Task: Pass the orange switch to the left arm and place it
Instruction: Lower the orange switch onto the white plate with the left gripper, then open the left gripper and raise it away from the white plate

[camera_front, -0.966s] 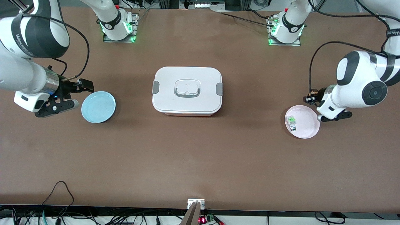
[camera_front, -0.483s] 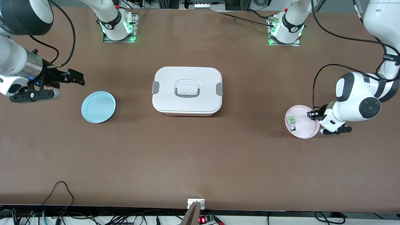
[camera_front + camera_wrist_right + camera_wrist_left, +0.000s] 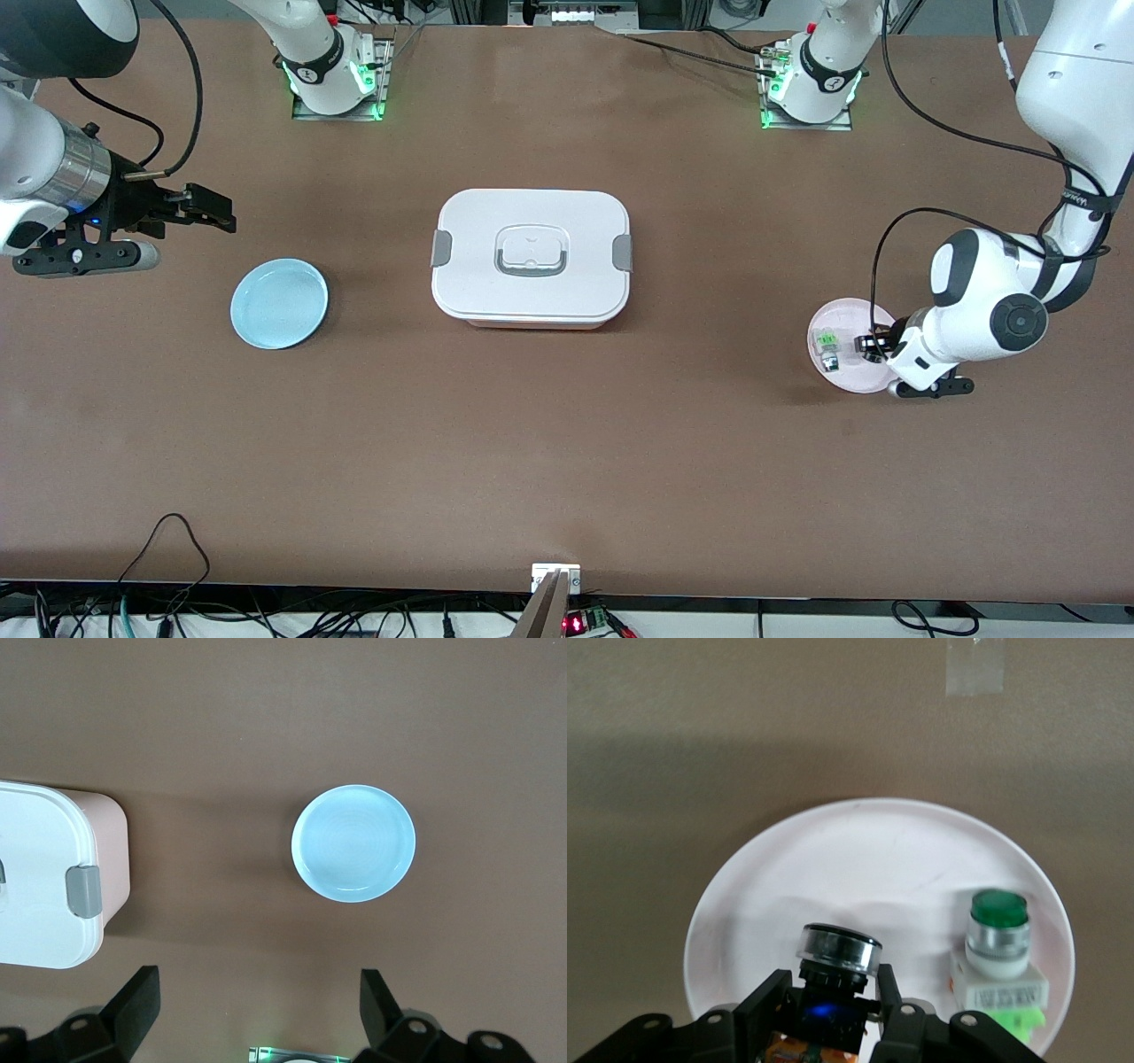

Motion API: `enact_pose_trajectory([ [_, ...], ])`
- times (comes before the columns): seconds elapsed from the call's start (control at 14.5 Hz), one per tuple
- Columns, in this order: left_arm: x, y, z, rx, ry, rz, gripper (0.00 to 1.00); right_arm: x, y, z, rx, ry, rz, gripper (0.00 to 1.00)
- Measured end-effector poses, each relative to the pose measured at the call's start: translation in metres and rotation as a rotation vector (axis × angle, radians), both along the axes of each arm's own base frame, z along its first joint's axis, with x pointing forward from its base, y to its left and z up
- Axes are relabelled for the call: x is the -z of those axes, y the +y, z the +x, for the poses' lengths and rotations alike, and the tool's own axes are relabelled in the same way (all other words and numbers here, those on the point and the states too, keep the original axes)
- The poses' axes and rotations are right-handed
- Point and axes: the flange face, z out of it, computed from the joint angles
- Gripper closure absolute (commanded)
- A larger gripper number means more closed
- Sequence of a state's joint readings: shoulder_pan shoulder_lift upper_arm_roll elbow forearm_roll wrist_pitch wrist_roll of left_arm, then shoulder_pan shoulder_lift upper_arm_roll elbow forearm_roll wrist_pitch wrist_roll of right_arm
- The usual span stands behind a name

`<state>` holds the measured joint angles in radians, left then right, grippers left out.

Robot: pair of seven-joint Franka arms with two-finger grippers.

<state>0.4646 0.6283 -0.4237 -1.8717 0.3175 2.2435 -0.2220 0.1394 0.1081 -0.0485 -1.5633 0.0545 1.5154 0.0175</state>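
Orange switch point(image 3: 833, 979) between left claw point(image 3: 833, 1014) fingers, beside green switch point(image 3: 998, 948).

A brown table point(image 3: 567, 461) carries three things directly. A white lidded box point(image 3: 532, 257) with grey side clasps sits at its middle. A light blue saucer point(image 3: 279, 303) lies toward the right arm's end, well apart from the box and slightly nearer the front camera. A pink plate point(image 3: 840, 317) lies toward the left arm's end, nearer the front camera than the box.
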Motion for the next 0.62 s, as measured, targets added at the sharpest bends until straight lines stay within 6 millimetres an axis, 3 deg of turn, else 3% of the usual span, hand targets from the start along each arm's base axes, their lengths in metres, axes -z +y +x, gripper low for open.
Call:
enact_pose_trajectory([
  [0.07,0.007,-0.001,0.001,-0.001,-0.001,-0.008,0.0,-0.001,-0.002,0.0,0.004,-0.004,0.003,0.0],
  [0.21,0.007,0.0,0.005,-0.002,-0.009,-0.012,0.0,-0.004,-0.007,0.0,0.006,-0.014,-0.004,0.0],
  [0.34,-0.007,0.0,0.013,-0.002,-0.034,-0.009,0.0,-0.007,-0.01,-0.001,-0.004,-0.023,-0.049,0.0],
  [0.48,-0.038,-0.002,0.022,-0.001,-0.064,0.003,0.0,-0.009,-0.004,-0.002,-0.004,-0.033,-0.07,0.0],
  [0.62,-0.082,-0.005,0.027,-0.004,-0.092,0.024,0.0,-0.015,0.002,0.0,0.036,-0.069,-0.074,0.0],
])
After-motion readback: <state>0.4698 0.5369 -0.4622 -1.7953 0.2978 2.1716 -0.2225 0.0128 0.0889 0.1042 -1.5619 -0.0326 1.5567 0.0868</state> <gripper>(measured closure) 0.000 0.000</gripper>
